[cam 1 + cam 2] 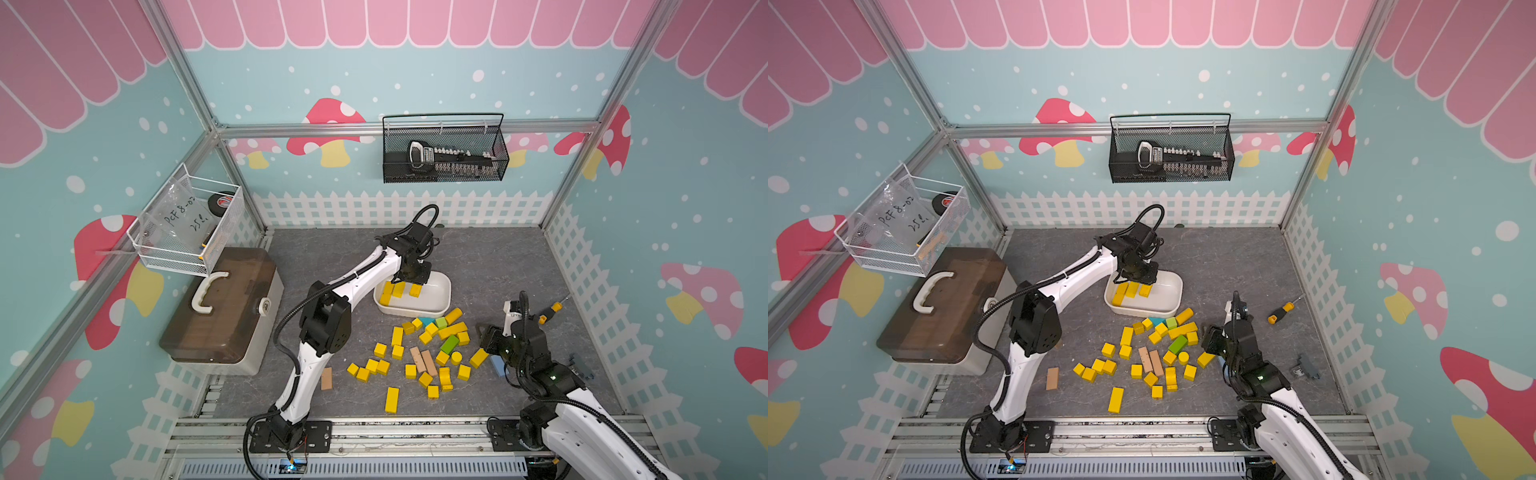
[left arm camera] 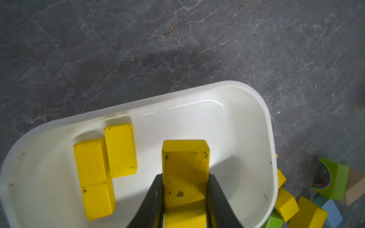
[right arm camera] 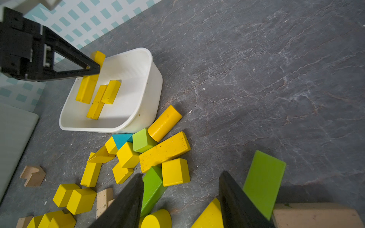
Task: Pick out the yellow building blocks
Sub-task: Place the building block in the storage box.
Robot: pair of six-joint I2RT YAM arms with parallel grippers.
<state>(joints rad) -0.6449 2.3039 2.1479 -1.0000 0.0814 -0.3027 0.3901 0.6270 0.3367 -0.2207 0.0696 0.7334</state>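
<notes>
My left gripper [image 2: 185, 175] is shut on a yellow bar block [image 2: 185, 158] and holds it over the white bin [image 2: 237, 88], as both top views show [image 1: 415, 282] [image 1: 1140, 278]. Two more yellow bars [image 2: 120, 150] [image 2: 92, 173] lie side by side on the bin floor. In front of the bin, the yellow building blocks [image 1: 392, 399] are scattered on the grey table: cubes, bars [image 3: 164, 151] and a cylinder [image 3: 164, 122]. My right gripper [image 3: 181, 173] is open and hangs low over the pile's right edge [image 1: 484, 336], with nothing between its fingers.
Green blocks [image 1: 449, 344], tan wooden blocks [image 1: 424, 360] and a teal wedge [image 3: 122, 138] are mixed into the pile. A tan block [image 1: 326, 378] lies by the left arm and a blue one [image 1: 497, 365] under the right arm. A screwdriver [image 1: 548, 311] lies at right, a toolbox [image 1: 224, 307] at left.
</notes>
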